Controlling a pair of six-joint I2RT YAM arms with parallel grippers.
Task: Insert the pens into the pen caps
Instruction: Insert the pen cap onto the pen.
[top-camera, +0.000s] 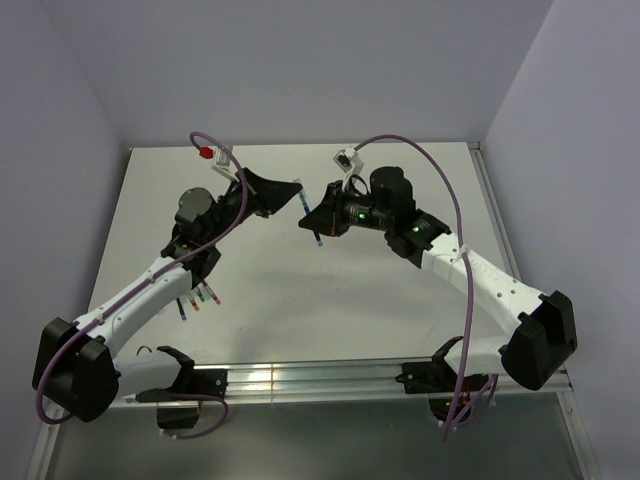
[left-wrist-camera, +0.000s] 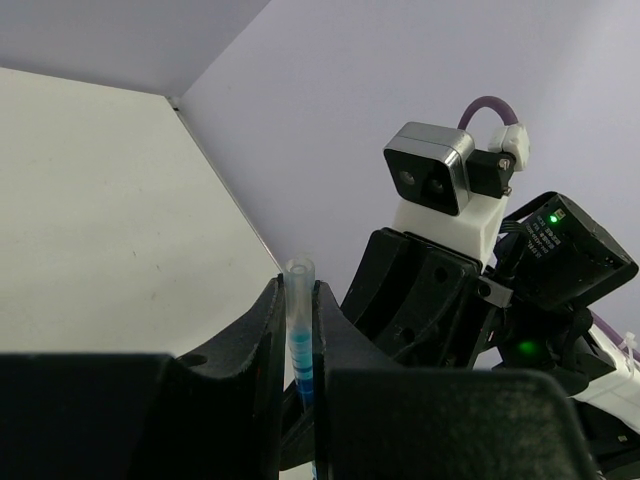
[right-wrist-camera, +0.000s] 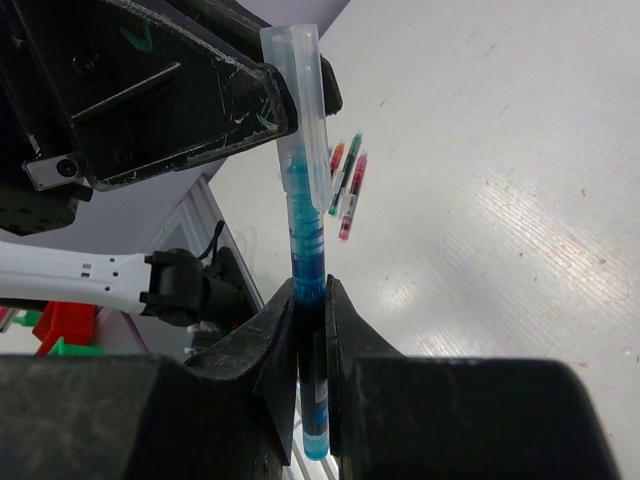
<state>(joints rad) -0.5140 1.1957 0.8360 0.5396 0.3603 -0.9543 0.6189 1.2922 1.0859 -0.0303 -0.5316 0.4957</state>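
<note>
The right gripper (right-wrist-camera: 312, 295) fills the foreground of its own wrist view, its two dark fingers (right-wrist-camera: 270, 340) pinched nearly together on the barrel of a blue pen (right-wrist-camera: 307, 250), which stands upright between them, its lower end running down into the gap behind the fingertips. Above those fingers, the pen's upper end sits inside the mouth of a clear cap (right-wrist-camera: 298, 100) with a clip running down one side. The left gripper (left-wrist-camera: 298, 292) clamps that cap between its own narrow-set fingers; the cap's far end pokes out just past the fingertips, and blue shows through the plastic between them. Seen from overhead, the two grippers meet tip to tip in the air over the middle of the white table (top-camera: 380, 300). Three loose pens (right-wrist-camera: 346, 180) lie side by side on the table well beyond the right fingers, touching neither gripper
</note>
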